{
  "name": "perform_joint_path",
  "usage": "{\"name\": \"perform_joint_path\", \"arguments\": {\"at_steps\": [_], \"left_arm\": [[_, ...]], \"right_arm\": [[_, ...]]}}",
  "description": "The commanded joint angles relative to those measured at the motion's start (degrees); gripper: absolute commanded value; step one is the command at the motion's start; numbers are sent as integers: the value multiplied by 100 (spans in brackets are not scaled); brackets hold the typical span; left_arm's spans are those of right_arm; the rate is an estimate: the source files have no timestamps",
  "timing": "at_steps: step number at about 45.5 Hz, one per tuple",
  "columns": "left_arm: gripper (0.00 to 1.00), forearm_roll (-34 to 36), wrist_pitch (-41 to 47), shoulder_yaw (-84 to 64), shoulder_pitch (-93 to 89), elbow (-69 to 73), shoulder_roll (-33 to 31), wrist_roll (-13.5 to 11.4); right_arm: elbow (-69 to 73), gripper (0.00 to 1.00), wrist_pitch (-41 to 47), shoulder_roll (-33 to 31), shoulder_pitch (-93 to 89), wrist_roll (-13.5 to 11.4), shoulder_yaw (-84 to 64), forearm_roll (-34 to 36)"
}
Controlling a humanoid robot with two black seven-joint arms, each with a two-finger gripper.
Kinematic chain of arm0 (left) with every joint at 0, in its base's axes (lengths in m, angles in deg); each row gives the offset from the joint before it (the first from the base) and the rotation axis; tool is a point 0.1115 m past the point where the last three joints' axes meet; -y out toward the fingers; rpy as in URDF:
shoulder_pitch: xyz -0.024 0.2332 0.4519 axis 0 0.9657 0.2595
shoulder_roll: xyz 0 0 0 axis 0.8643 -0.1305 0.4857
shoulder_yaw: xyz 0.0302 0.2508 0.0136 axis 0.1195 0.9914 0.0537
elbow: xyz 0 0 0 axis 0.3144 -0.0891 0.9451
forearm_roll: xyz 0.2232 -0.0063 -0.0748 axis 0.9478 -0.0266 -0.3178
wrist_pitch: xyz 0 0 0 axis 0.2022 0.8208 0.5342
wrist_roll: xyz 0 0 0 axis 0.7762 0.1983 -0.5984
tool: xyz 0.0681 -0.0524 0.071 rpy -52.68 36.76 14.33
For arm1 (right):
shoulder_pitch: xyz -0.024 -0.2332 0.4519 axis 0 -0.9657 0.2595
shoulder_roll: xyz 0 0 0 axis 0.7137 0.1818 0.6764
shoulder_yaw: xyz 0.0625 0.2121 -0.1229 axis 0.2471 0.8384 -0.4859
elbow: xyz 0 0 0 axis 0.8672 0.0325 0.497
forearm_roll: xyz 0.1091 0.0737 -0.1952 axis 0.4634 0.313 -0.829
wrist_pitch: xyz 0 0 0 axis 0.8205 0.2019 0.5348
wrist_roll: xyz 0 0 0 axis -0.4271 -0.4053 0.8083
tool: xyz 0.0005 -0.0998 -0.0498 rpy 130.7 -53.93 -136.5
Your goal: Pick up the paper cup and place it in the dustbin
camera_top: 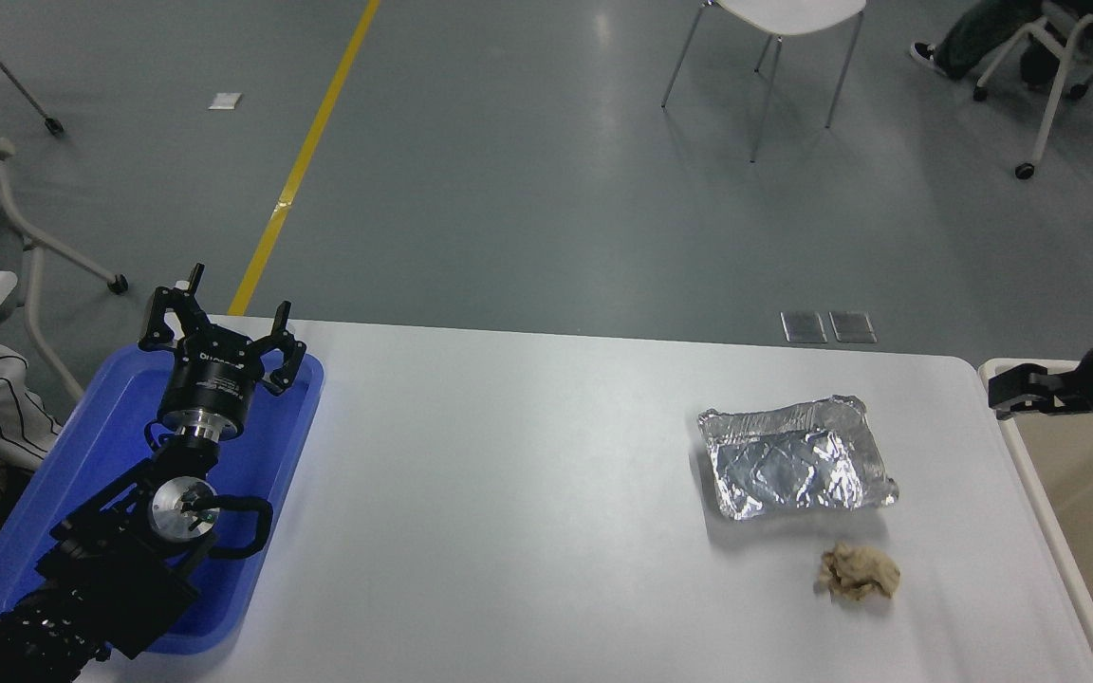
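While I watched the head feed, my right gripper (1016, 391) poked in from the 3 o'clock edge, hanging over the far-left corner of the large rectangular beige-lined dustbin with the white rounded rim (1040, 493). I could not tell whether that tool was wide or narrow, only black fingers jutting toward 9 o'clock. The paper cup showed nowhere on screen, so I could not say where it was. On the white table (527, 474), the crumpled silver foil tray (793, 467) sat toward 3 o'clock of centre, with the crumpled tan paper wad (858, 572) just at its 5 o'clock, apart from it. My left gripper (224, 327) sat parked at 8 o'clock above the blue plastic tray (82, 446), fingers spread wide, holding nothing.
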Motion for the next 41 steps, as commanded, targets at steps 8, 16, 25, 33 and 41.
{"name": "perform_joint_path", "arguments": {"at_steps": [8, 16, 25, 33, 41], "left_arm": [[100, -1, 8, 0, 9, 0, 0, 0], [100, -1, 8, 0, 0, 0, 0, 0], [100, -1, 8, 0, 0, 9, 0, 0], [100, -1, 8, 0, 0, 0, 0, 0], [100, -1, 8, 0, 0, 9, 0, 0]], "right_arm": [[380, 100, 1359, 624, 1282, 7, 640, 5], [354, 100, 1359, 896, 1396, 7, 658, -13], [354, 100, 1359, 931, 1502, 7, 658, -13], [354, 100, 1359, 949, 1554, 7, 676, 5], [354, 100, 1359, 958, 1537, 7, 676, 5]]}}
